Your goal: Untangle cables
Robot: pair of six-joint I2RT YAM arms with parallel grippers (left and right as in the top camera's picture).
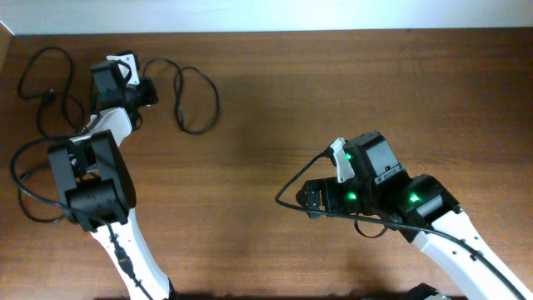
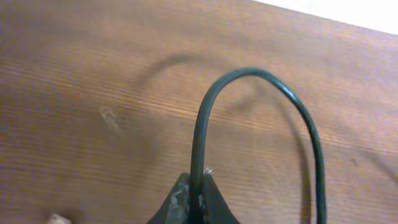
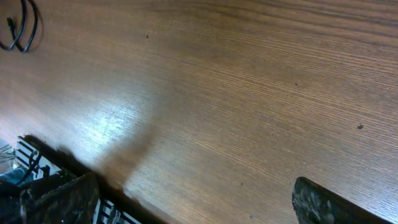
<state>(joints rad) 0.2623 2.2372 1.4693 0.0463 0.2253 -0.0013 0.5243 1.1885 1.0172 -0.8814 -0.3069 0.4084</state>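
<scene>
The cables lie at the table's far left as thin black loops, one (image 1: 198,102) to the right of my left gripper and another (image 1: 40,77) to its left. My left gripper (image 1: 148,90) is shut on a black cable. In the left wrist view that cable (image 2: 249,74) rises from the pinched fingertips (image 2: 198,200) and arches over to the right above the wood. My right gripper (image 1: 310,198) hovers open over bare wood near the middle, far from the cables. Its fingers (image 3: 62,200) stand wide apart with nothing between them. A bit of cable (image 3: 22,28) shows at the top left corner of the right wrist view.
The wooden table (image 1: 275,92) stretches between the two arms. Each arm trails its own thicker black wire, one (image 1: 287,187) by the right gripper and one (image 1: 25,196) by the left arm. The table top (image 3: 93,177) shows under the right gripper.
</scene>
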